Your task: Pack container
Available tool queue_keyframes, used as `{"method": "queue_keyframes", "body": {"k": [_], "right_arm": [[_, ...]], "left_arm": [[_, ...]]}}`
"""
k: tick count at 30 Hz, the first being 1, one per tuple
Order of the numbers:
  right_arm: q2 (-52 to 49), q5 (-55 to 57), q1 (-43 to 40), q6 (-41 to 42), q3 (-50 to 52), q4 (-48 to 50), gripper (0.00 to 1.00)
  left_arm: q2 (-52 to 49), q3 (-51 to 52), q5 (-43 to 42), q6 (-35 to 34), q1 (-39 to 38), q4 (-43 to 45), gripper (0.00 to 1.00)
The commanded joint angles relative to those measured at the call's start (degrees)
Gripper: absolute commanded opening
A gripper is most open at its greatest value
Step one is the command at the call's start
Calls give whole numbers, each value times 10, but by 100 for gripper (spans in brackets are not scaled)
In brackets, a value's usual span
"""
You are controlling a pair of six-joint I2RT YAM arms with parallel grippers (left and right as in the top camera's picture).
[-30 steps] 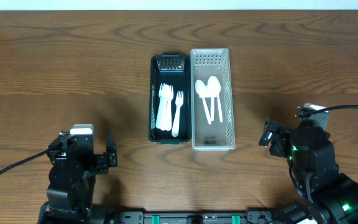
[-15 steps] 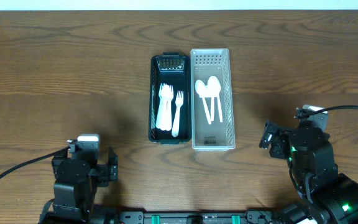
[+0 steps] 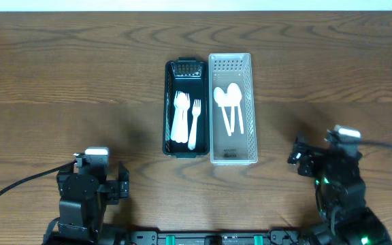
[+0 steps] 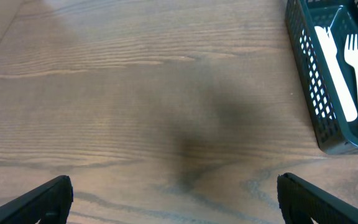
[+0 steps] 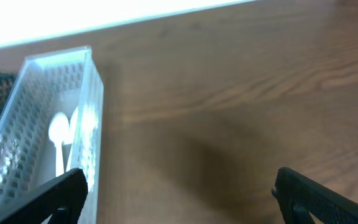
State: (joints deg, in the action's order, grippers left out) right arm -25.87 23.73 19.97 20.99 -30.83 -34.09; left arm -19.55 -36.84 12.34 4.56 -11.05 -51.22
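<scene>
While your left gripper [image 4: 179, 202] at 7 o'clock and right gripper [image 5: 179, 199] at 5 o'clock stand wide and empty, you see one dark basket [image 3: 167, 109] with what look like three forks [image 3: 194, 116]. It is touching, at its 3 o'clock, one clear basket [image 3: 254, 109] with three spoons [image 3: 227, 99].

This looks like a robotics lab bench. A left arm [image 3: 86, 197] and a right arm [image 3: 337, 194] are mounted at the near edge of a wood-grain tabletop [image 3: 60, 75]. Black cables [image 3: 19, 182] trail off them, and a black rail [image 3: 203, 238] with green fittings runs between. A dark bin [image 3: 168, 136] and a clear bin [image 3: 254, 122] of white plastic cutlery [image 3: 186, 122] stand squarely side by side.
</scene>
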Motion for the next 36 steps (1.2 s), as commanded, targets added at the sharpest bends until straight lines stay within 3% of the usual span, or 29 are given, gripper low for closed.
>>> {"method": "queue_keyframes", "body": {"k": [1,5,10,15,23,36], "right_arm": [[70,-86,-67,-40,59,41,99],[139,-165,-143,-98,109,88,99],[210,-167,-150,-175,148,106,99],[257,-171,-151,-194,191,114,99],[256,-196,-152,-204,247,138,99],[255,-216,-152,-228,247,138,99]], "left_arm": [[1,2,6,6,-3,-2,98],[1,2,6,6,-3,-2,98],[1,2,6,6,-3,-2,98],[1,2,6,6,-3,-2,98],[1,2,6,6,-3,-2,98],[1,2,6,6,-3,-2,98]]}}
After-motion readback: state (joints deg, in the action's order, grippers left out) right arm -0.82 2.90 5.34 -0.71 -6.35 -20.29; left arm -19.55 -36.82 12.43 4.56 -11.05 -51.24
